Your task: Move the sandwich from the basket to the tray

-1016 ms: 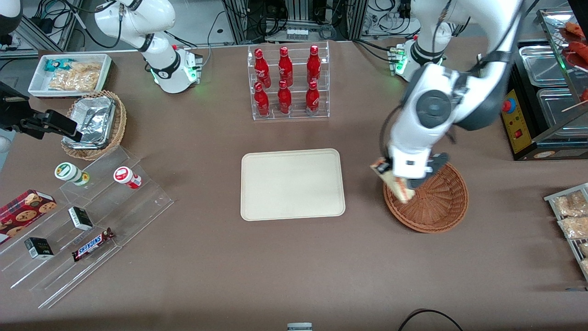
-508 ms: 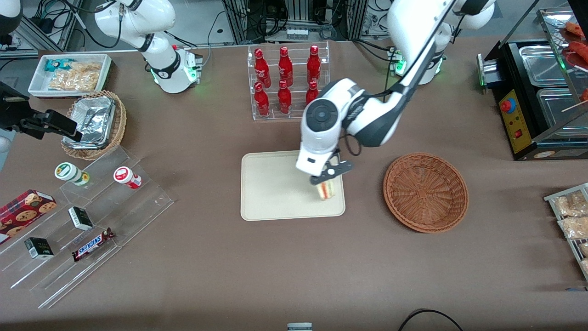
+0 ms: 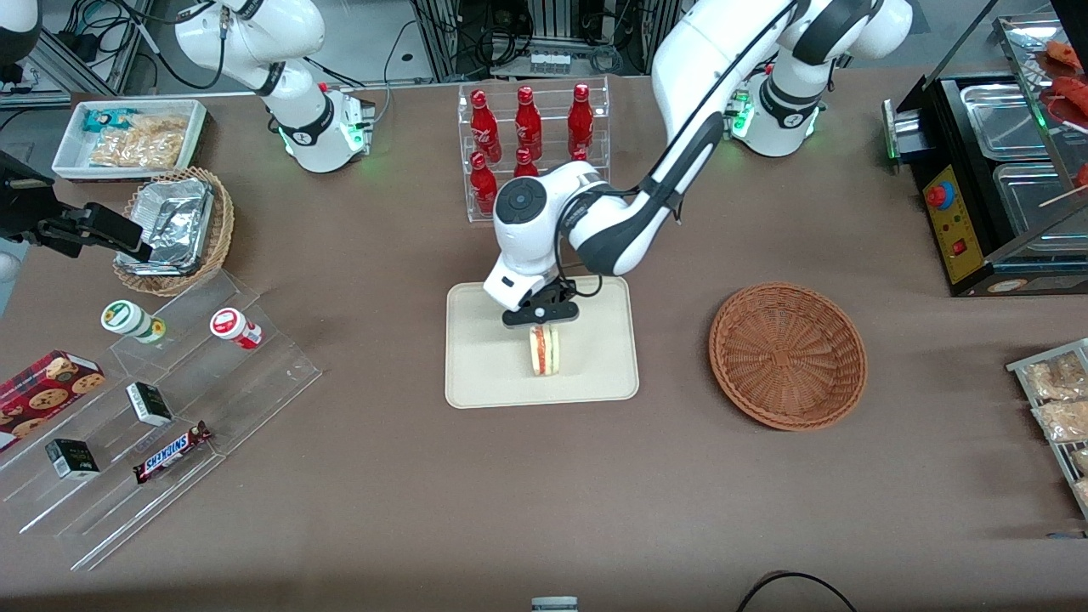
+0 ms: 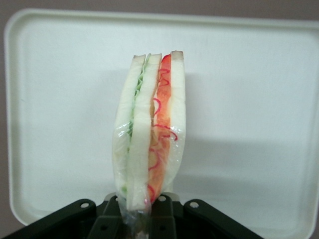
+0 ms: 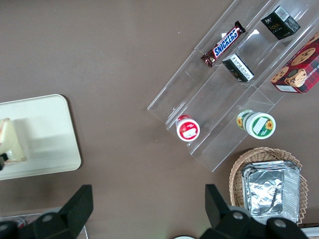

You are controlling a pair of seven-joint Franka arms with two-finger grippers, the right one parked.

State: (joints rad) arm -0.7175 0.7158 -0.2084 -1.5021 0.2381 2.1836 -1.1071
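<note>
Sandwich over tray, gripper clamped on it, release pending.

Front view: gripper (image 3: 541, 316) hung over the middle of the tray (image 3: 476, 374), fingers closed on the upper end of the sandwich (image 3: 544, 350), which stood on edge with its cut face toward the camera; I couldn't tell whether it touched the tray. Basket (image 3: 788, 354) sat bare toward the working arm's end, well apart. Half a second earlier the sandwich was at the tray's basket-side edge; a second earlier it was at the basket rim.
Left wrist view: sandwich (image 4: 149, 129) pinched at one end, wrapped in clear film, tray (image 4: 259, 99) all around it. Best move, I'd say: lower until it bears on the tray, then open, or it tips over.
Right wrist view: sandwich (image 5: 11, 140) over the tray (image 5: 50, 134).
</note>
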